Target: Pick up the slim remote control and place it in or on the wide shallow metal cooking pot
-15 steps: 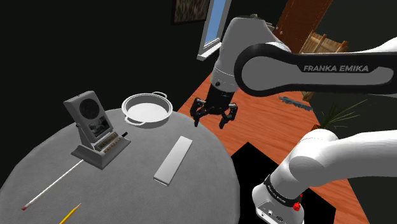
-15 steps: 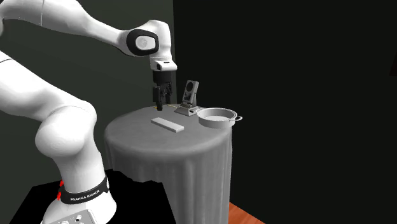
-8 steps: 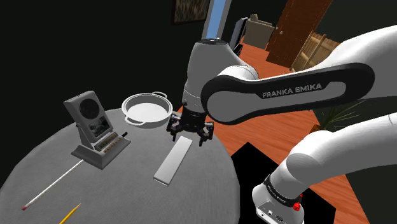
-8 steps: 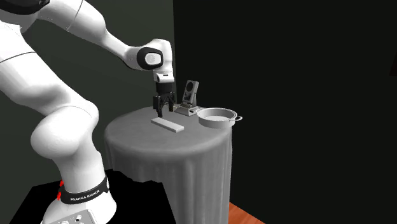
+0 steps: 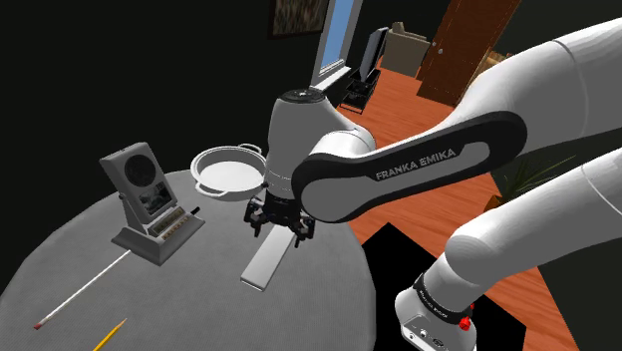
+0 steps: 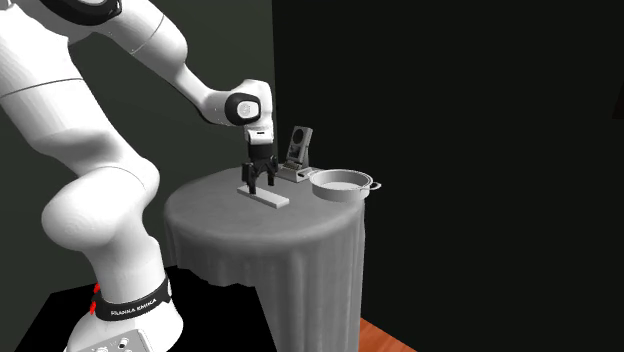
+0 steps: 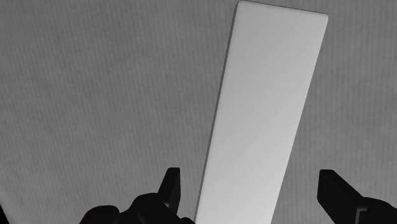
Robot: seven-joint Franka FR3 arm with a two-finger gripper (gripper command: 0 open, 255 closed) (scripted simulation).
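The white arm reaches from its stand (image 5: 431, 317) out over the round counter (image 5: 199, 294), upper links arched high and wrist turned straight down. The hand (image 5: 279, 221) hangs low over the far end of the slim remote control (image 5: 265, 263), fingers pointing at the counter. In the wrist view the hand (image 7: 251, 184) is open: the two black fingers (image 7: 172, 183) stand apart on either side of the pale remote control (image 7: 267, 108), neither touching it.

The remote control lies flat on the grey cloth, near the counter's edge on the stand's side. The wide shallow pot (image 5: 224, 191) sits farther off, to the shoulder view's left of the hand and apart from the remote. A grey boxy device (image 5: 145, 199) stands at the shoulder view's left, with a thin red-tipped stick (image 5: 85, 289) and a yellow pencil (image 5: 112, 334) nearer. Beyond are an orange wood floor (image 5: 419, 189), a window (image 5: 334, 40) and a brown door (image 5: 468, 40).
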